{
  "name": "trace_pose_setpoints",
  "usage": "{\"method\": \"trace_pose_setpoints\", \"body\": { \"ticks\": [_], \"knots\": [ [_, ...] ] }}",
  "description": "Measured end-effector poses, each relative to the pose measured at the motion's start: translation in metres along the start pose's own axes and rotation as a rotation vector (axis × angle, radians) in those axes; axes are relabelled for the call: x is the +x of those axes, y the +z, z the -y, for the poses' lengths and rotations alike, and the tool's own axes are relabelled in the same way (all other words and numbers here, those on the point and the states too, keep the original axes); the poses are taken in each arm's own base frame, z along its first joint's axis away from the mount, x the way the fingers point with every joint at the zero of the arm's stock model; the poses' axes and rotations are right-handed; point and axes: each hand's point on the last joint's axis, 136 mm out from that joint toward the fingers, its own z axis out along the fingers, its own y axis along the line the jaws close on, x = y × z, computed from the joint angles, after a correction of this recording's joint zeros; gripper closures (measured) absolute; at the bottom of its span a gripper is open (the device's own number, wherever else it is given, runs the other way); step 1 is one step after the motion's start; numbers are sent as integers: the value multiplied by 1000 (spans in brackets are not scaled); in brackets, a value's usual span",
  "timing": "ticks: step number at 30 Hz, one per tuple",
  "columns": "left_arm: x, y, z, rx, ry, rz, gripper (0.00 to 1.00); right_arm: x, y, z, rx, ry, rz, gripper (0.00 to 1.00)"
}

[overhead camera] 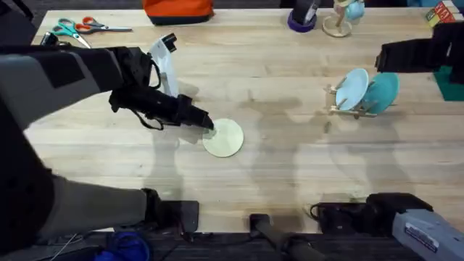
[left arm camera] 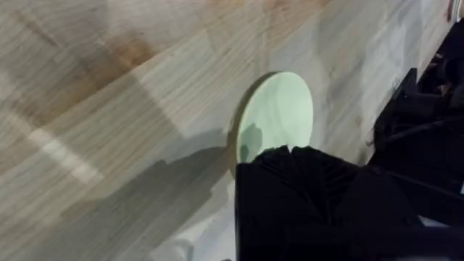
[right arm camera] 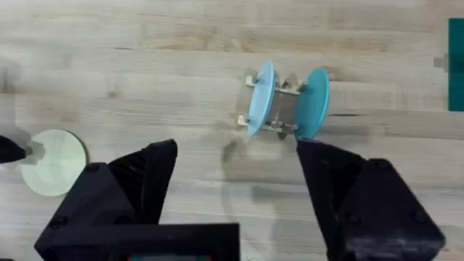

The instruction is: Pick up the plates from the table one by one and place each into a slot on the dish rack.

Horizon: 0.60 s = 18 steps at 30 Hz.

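A pale cream-yellow plate point(overhead camera: 225, 139) point(left arm camera: 279, 116) point(right arm camera: 54, 161) lies near the middle of the table point(overhead camera: 290, 167). My left gripper point(overhead camera: 207, 123) point(left arm camera: 290, 156) reaches in from the left and is shut just above that plate's far-left rim. In the left wrist view the plate looks slightly tipped, with a shadow under its edge. The dish rack point(overhead camera: 346, 107) point(right arm camera: 281, 109) stands at the right, holding a light blue plate point(overhead camera: 352, 88) point(right arm camera: 261, 98) and a teal plate point(overhead camera: 383, 93) point(right arm camera: 313, 101) on edge. My right gripper point(right arm camera: 235, 148) hangs open well above the table, short of the rack.
Scissors point(overhead camera: 80, 27) and an orange object point(overhead camera: 177, 9) lie at the far left edge. A purple item point(overhead camera: 301, 20) and a round wooden stand with a figurine point(overhead camera: 339, 22) sit at the back. A teal block point(overhead camera: 451, 81) and a dark shape point(overhead camera: 413, 54) are at the right.
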Motion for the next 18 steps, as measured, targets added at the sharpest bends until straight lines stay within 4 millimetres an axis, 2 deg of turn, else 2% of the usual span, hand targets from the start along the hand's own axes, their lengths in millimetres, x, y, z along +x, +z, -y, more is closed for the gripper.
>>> {"method": "trace_pose_setpoints", "body": {
  "ticks": [10, 18],
  "knots": [
    [6, 12, -12, 17, -47, -45, 961, 0, 0, 0, 0, 0, 0, 7],
    [6, 13, -13, 14, -48, -46, 960, 6, 0, 0, 0, 1, -22, 7]
  ]
}}
